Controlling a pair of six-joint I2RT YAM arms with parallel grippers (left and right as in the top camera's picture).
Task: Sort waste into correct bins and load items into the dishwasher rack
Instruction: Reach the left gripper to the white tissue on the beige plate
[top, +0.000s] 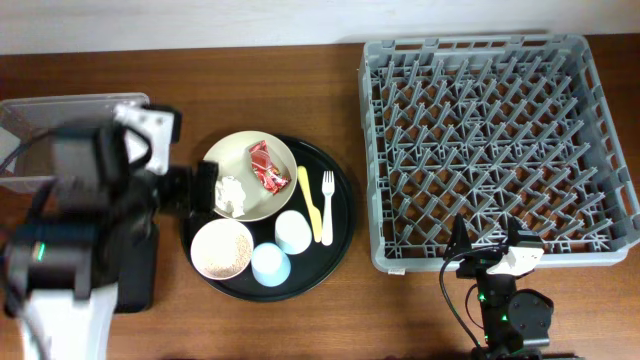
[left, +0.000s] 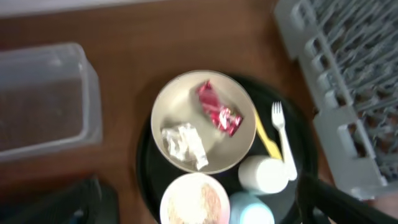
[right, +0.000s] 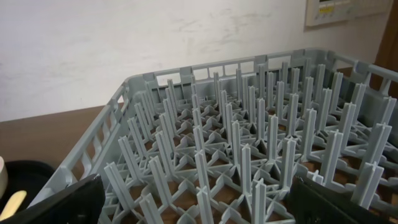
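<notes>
A cream plate (top: 240, 158) on the large round black tray holds a red foil wrapper (top: 265, 165) and a white tissue ball (top: 232, 195). In front of it stand a pinkish bowl (top: 222, 248) with rice-like grains, a white cup (top: 293, 231) and a light blue cup (top: 270, 264). A yellow knife (top: 311, 205) and a white fork (top: 327, 200) lie to the right. My left gripper (top: 205, 187) is open and empty high above the table, short of the plate; its wrist view shows plate (left: 180, 99), wrapper (left: 217, 111) and tissue (left: 185, 144). My right gripper (top: 487, 250) is open and empty at the grey dishwasher rack's (top: 500, 140) front wall.
The clear tub (top: 60, 115) stands at the far left, partly hidden by my left arm. The shallow black tray (top: 138, 275) lies in front of it under the arm. The round black tray (top: 335, 245) sits between the arm and the rack.
</notes>
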